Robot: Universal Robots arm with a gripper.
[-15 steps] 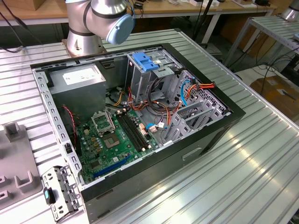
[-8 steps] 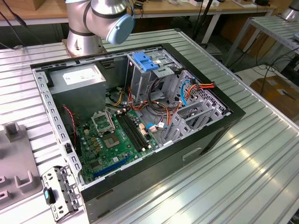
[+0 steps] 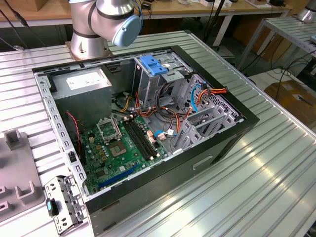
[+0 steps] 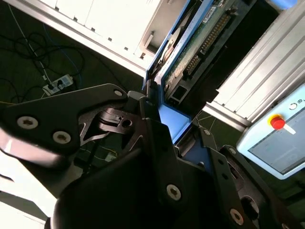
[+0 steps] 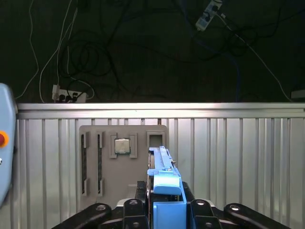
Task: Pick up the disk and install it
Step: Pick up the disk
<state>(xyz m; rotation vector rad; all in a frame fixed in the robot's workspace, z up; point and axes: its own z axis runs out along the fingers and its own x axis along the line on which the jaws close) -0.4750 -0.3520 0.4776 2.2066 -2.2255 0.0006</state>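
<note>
Ribbed metal worktop (image 5: 238,152), dark floor with loose cables (image 5: 71,57) behind; gripper (image 5: 167,206) clamped on the disk (image 5: 162,167), its blue carrier edge-up between the fingers; grey parts tray (image 5: 95,143) lies beyond; open computer case (image 3: 237,123) on the worktop in the exterior view; risk: a narrow hold lets the carrier tilt or slip, jamming at the bay.

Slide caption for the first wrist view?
Gripper holds the disk edge-on before the grey fixture plate on the ribbed table.
</note>
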